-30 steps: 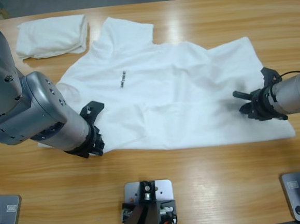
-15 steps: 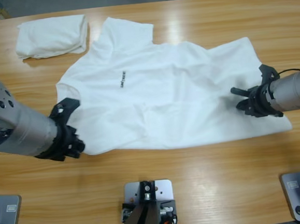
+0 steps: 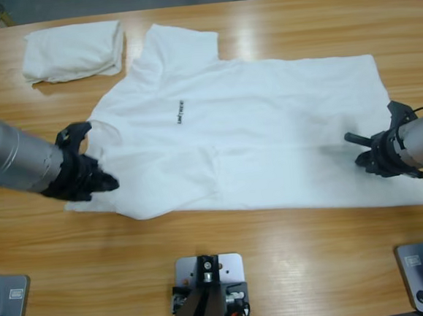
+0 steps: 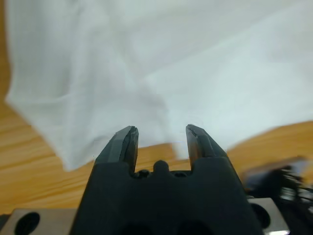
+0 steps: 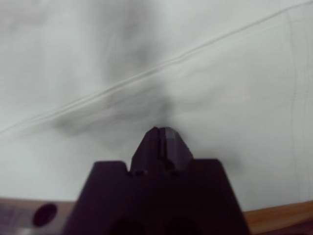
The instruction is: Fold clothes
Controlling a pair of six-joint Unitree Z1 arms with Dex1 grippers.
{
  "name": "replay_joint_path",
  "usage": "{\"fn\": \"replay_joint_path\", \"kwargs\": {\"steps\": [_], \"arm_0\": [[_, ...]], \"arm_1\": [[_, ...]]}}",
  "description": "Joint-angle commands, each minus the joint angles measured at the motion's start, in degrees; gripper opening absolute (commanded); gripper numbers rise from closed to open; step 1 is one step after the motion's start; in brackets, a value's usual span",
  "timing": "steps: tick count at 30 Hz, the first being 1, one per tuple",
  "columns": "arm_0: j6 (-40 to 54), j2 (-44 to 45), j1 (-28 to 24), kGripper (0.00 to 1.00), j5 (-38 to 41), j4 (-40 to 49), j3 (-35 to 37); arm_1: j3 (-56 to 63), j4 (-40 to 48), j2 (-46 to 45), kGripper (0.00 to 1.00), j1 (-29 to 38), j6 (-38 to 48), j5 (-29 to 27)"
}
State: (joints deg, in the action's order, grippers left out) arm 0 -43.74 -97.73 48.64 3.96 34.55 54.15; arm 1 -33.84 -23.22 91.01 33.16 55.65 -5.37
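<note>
Table (image 3: pixel 293 261) bears T-shirt (image 3: pixel 269 146), folded shirt (image 3: pixel 73 50).

White T-shirt (image 3: pixel 269 139) — dark chest lettering (image 3: pixel 178 112) — on brown wooden table (image 3: pixel 293 261).

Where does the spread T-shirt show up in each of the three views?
High view: spread T-shirt across the table's middle, between both grippers.
Left wrist view: fills the upper picture, its edge just beyond the open jaws.
Right wrist view: fills nearly everything.
Shared landmark: the wooden table beside its edge.
</note>
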Motion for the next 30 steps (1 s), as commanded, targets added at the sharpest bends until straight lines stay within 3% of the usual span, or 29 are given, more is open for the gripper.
{"fn": "replay_joint_path", "kwargs": {"steps": [1,2,3,9,15,18,25,30], "arm_0": [[3.19,-4.72,1.21,0.209,3.27,-0.78,4.94],[4.56,-6.86,1.38,0.051,3.62,-0.82,4.98],[5.83,-8.9,1.72,0.0,3.69,-1.01,5.0],[8.23,-14.0,2.03,0.0,3.09,-1.5,3.94],[5.37,-5.66,2.05,0.0,3.58,2.01,-0.82],[4.54,-6.84,2.35,0.0,5.97,1.99,-1.95],[-5.23,-5.66,9.17,0.0,6.4,1.48,-6.74],[-5.72,-1.38,9.7,0.0,3.6,1.2,-6.52]], "arm_1": [[2.11,0.1,1.98,0.0,0.85,0.33,1.24],[2.11,0.14,1.95,0.0,0.87,0.33,1.24],[2.12,0.15,1.72,0.0,0.9,0.33,1.24],[2.19,0.59,2.12,0.0,0.94,0.28,1.72],[2.04,-2.54,-0.64,0.0,0.94,0.77,4.53],[2.3,-2.57,0.58,0.0,2.03,1.86,5.99],[2.37,-3.77,-0.43,0.0,6.21,3.57,6.52],[2.39,-3.94,-0.83,0.0,7.53,4.11,6.04]]}}
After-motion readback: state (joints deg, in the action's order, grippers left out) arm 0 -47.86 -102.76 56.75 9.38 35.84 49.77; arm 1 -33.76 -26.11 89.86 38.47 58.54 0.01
